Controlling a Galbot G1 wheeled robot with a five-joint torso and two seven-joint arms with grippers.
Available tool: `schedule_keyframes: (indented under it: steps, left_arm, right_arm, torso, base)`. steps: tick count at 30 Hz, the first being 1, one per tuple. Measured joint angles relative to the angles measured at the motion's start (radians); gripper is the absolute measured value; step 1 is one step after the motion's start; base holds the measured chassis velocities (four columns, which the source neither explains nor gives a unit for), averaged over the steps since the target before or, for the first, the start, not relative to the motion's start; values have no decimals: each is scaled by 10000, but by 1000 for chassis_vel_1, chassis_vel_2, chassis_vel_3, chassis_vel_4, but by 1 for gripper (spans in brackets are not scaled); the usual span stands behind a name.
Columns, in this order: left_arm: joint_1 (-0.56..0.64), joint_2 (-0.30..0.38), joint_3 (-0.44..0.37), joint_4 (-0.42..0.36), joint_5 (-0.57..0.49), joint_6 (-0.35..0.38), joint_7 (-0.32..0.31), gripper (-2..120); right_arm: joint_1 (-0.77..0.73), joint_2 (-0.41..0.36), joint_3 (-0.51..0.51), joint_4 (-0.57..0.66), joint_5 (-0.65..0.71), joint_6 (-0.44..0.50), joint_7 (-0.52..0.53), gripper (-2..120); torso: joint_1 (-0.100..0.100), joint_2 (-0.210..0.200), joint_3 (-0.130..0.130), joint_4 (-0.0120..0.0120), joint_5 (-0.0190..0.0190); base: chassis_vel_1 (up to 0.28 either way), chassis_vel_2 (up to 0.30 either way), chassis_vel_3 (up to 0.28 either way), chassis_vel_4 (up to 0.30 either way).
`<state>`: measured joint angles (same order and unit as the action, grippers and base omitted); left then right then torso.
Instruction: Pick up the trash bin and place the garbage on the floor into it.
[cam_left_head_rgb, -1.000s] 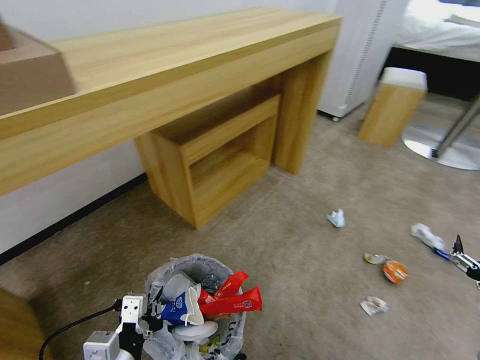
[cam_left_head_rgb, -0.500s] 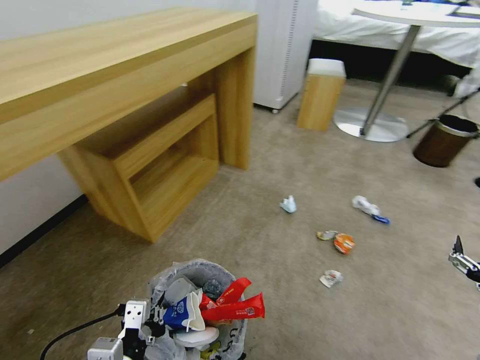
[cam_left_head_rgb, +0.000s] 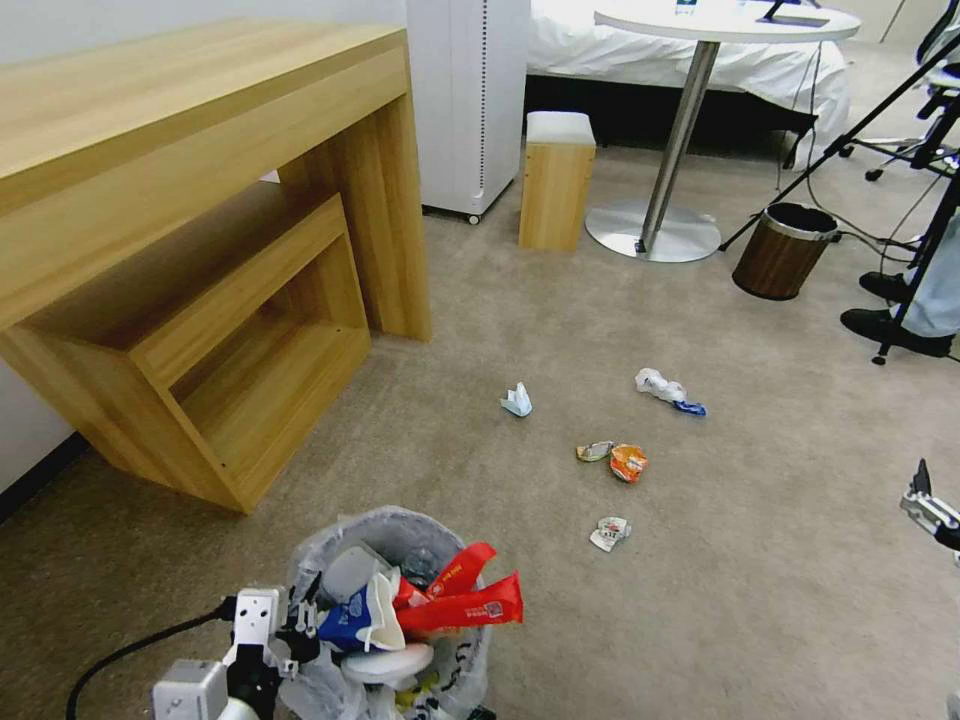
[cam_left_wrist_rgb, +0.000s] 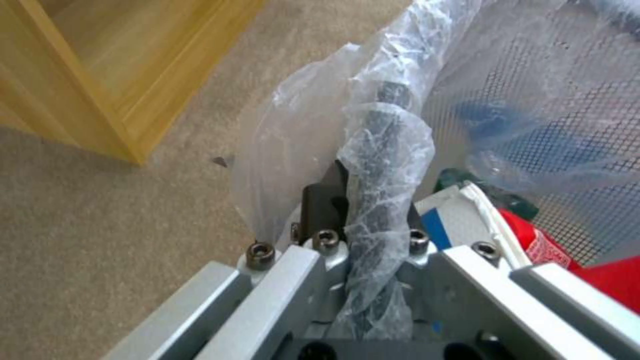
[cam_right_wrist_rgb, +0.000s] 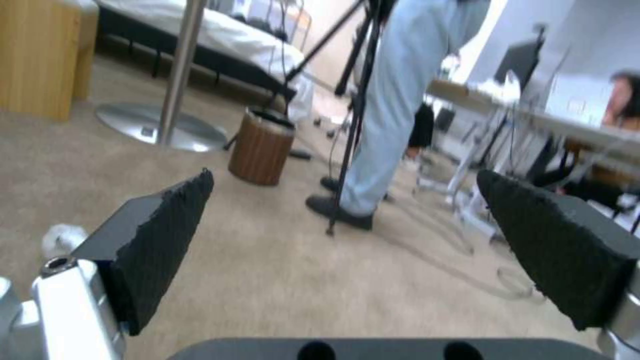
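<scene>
The trash bin (cam_left_head_rgb: 400, 527), lined with a crinkly plastic bag and holding red wrappers, a blue-white carton and white pieces, is low in the head view. My left gripper (cam_left_head_rgb: 303, 628) is shut on its bagged rim (cam_left_wrist_rgb: 383, 130), with the jaws clamped either side of it (cam_left_wrist_rgb: 363, 197). Garbage lies on the carpet ahead: a pale blue crumpled paper (cam_left_head_rgb: 516, 401), a white and blue piece (cam_left_head_rgb: 662, 386), an orange wrapper (cam_left_head_rgb: 628, 462) and a crumpled scrap (cam_left_head_rgb: 609, 533). My right gripper (cam_left_head_rgb: 928, 505) (cam_right_wrist_rgb: 343, 175) hangs open above the floor at the right, holding nothing.
A wooden desk (cam_left_head_rgb: 200, 150) with a low shelf unit stands at the left. Beyond are a small wooden stool (cam_left_head_rgb: 556, 180), a round table's metal base (cam_left_head_rgb: 652, 228) and a brown wood-grain bin (cam_left_head_rgb: 780, 250) (cam_right_wrist_rgb: 261, 150). A person's legs and tripod stands (cam_right_wrist_rgb: 373, 125) are at the right.
The whole head view has swung to the right: the desk has slid left and the table, brown bin and person have come into sight. The left gripper still holds the bin.
</scene>
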<state>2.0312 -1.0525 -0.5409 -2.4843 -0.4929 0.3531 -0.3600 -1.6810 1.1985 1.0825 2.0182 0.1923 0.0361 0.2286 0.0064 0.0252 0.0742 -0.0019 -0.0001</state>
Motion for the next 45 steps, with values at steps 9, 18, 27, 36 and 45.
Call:
schedule_keyframes:
  steps: [9, 18, 27, 36, 45]
  left_arm:
    - [-136, 118, -27, -67, -626, 147, -212, 0]
    - [-267, 245, -43, -49, -821, 195, -276, 0]
    - [-153, 235, -25, -56, -729, 157, -255, 0]
    - [-97, 194, -4, -57, -582, 128, -199, 0]
    - [-49, 58, 11, -70, -388, 99, -115, 0]
  right_arm:
    - [275, 4, -164, -579, -739, 1160, 72, 100]
    - [348, 193, -457, -454, -457, 1743, -625, 100]
    - [401, 373, -771, -208, -105, 1841, -1157, 100]
    - [477, 371, -837, -625, -193, 2358, -1588, 100]
    - [465, 224, -928, -574, -181, 2410, -1751, 100]
  torso:
    - [0, 0, 0, -1, 1]
    - [0, 0, 0, -2, 2]
    - [0, 0, 0, -2, 2]
    - [-1, 0, -1, -3, 3]
    - [-1, 0, -1, -2, 1]
  base:
    - [0, 0, 0, 0]
    - [0, 0, 0, 0]
    - [0, 0, 0, 0]
    - [-7, 4, 4, -6]
    - [-137, 129, 121, -135]
